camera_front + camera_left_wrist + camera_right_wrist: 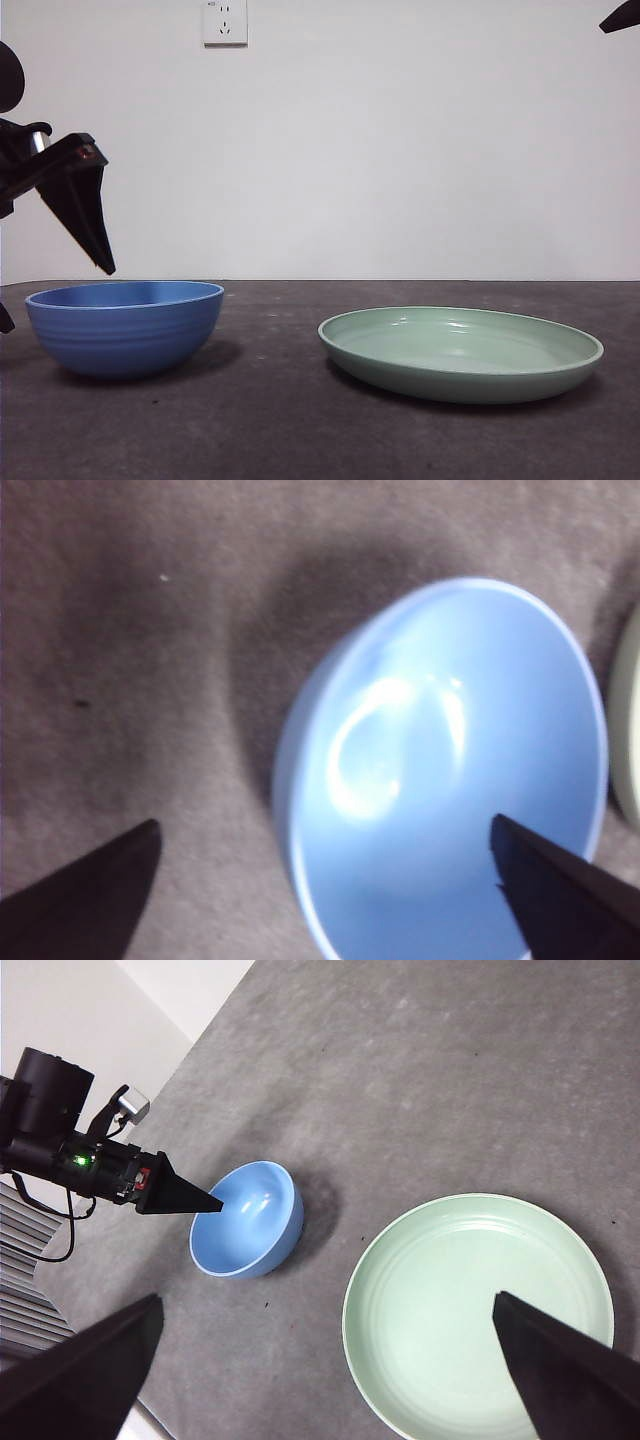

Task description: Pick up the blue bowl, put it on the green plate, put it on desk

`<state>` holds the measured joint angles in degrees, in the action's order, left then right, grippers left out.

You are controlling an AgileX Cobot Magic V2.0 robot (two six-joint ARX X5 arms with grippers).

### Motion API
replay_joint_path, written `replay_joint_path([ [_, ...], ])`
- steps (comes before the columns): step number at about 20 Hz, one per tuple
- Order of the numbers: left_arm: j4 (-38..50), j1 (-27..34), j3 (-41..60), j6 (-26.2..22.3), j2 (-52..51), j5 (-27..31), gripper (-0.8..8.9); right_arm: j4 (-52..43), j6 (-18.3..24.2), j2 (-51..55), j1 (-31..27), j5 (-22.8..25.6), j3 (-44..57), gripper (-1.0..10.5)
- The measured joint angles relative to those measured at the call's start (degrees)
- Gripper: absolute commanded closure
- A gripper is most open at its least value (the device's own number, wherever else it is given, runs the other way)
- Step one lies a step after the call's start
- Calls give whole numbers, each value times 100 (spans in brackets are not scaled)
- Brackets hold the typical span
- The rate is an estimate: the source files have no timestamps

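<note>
Dark grey desk (300, 440) carries everything, a white wall behind. Left gripper (325, 880) hangs just above the blue bowl (125, 325), fingers spread wide, one over the bowl's inside and one beyond its rim. Right gripper (325, 1360) waits high above the green plate (462, 352), fingers spread, holding nothing.

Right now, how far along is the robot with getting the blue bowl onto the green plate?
Nothing is done yet: the blue bowl sits on the desk, apart from the empty green plate. In hand: the left gripper hovers open just above the bowl's rim, not touching it. The right gripper waits high, open, over the plate. Left: grasp, lift, set on plate, then put on desk.
</note>
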<state>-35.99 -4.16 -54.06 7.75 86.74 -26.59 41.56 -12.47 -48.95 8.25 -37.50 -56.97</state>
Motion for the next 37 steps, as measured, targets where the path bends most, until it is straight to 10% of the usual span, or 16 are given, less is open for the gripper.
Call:
replay_joint_path([
  [11, 111, -26, 0, 2, 247, 136, 668, 0, 0, 0, 0, 2, 0, 409],
  [28, -363, -260, -273, -232, 251, 557, 806, 179, 2, 168, 0, 50, -57, 409],
  [37, -1526, -1394, -2343, -79, 345, 898, 806, 1676, 505, 601, 0, 1128, -693, 409],
])
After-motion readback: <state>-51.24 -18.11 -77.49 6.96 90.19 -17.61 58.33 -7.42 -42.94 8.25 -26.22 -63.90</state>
